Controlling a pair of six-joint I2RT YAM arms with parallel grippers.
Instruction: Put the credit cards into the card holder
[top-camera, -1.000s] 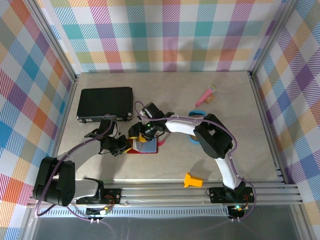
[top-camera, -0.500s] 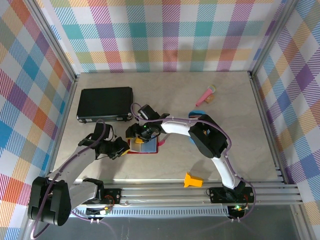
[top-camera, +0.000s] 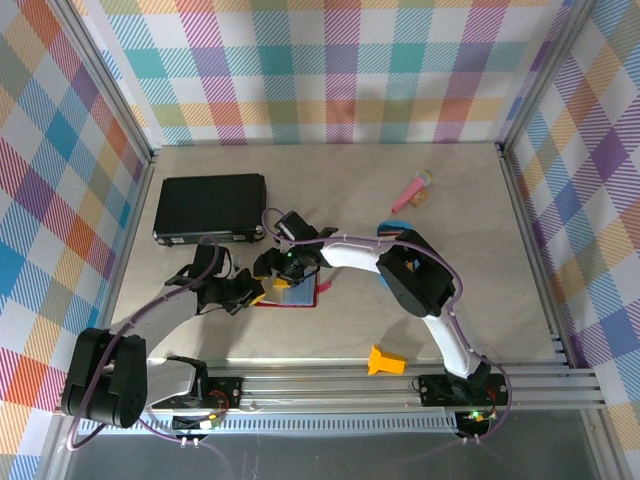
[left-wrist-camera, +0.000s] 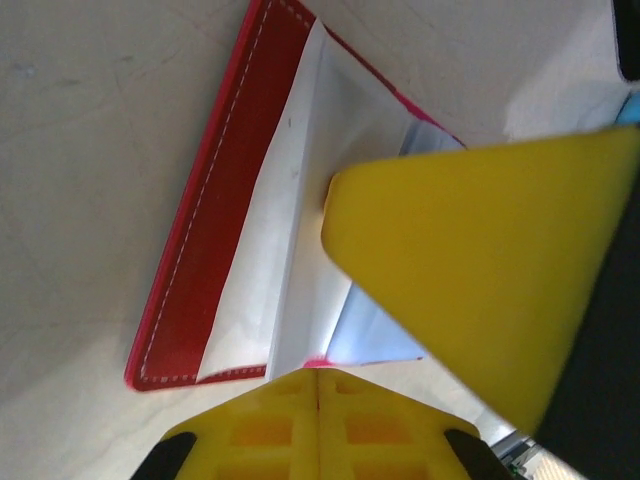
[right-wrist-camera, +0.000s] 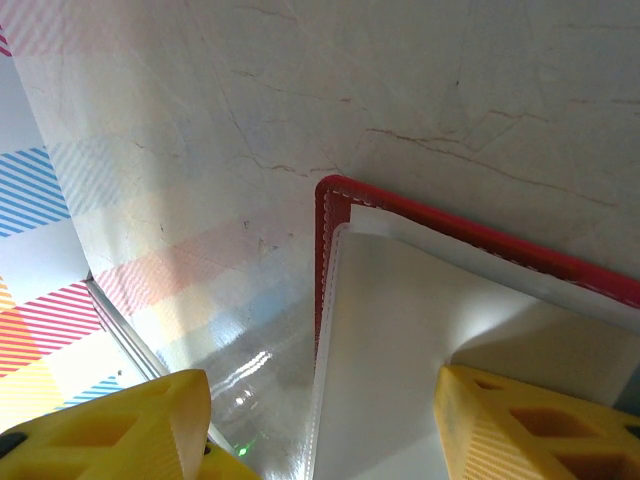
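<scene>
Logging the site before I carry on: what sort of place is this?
Probably a lab test booth, not a home: plaid-printed walls, an aluminium frame round the table, and props like the black case.

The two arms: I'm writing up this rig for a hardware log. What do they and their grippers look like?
The left arm and right arm share one look: white link shells, black joint housings and purple cables looping alongside. The left gripper and right gripper have bright yellow plastic fingers with moulded rectangular pockets.
</scene>
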